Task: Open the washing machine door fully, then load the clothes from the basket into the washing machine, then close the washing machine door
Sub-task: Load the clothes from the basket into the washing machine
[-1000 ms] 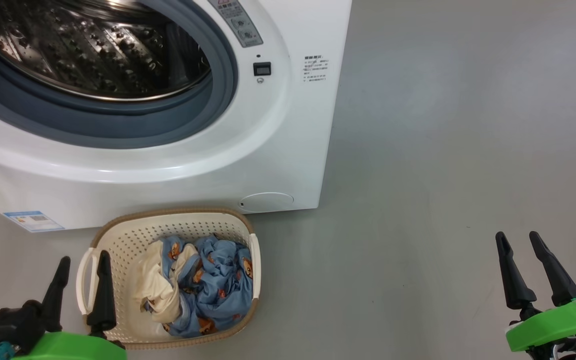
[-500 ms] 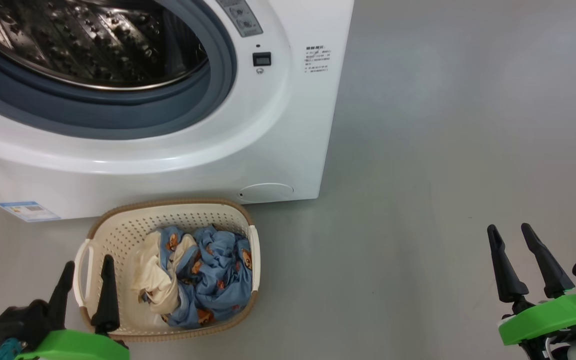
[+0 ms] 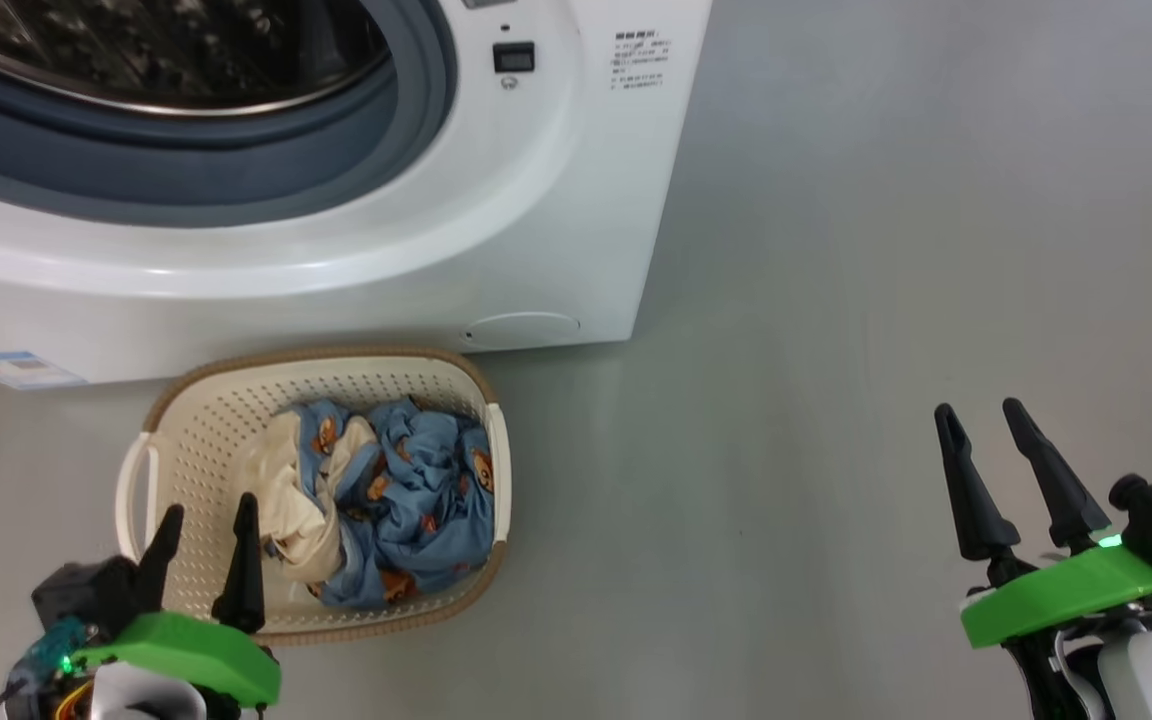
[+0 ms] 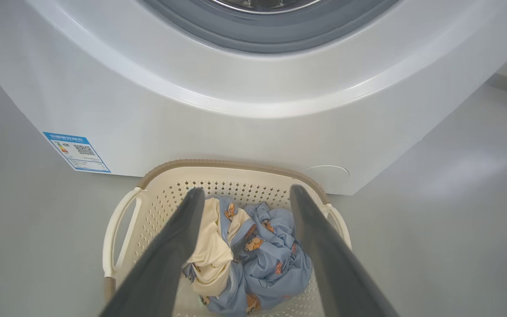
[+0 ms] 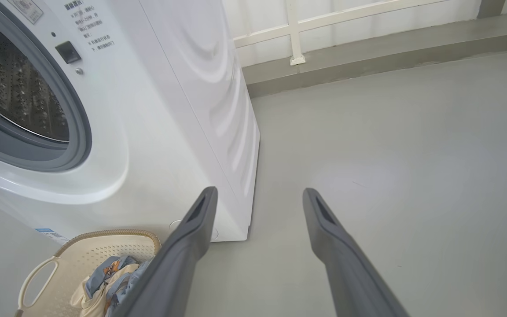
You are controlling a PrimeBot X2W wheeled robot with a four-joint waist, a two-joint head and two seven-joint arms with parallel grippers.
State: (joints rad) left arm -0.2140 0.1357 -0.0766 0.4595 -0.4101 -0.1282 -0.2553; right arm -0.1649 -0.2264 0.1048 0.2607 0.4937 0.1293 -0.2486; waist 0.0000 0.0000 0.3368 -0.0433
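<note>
Well, the left pincer (image 3: 209, 510) hangs open over the basket (image 3: 316, 356), seemingly clear of the clothes (image 3: 406, 490), while the right pincer (image 3: 979, 410) gapes open above the floor (image 3: 836, 300).

I note the basket (image 3: 198, 440) on the floor (image 3: 836, 300) just before the washing machine (image 3: 536, 200), clothes (image 3: 406, 500) in it, left gripper (image 3: 211, 505) near its left side, right gripper (image 3: 979, 407) well apart rightward.
</note>
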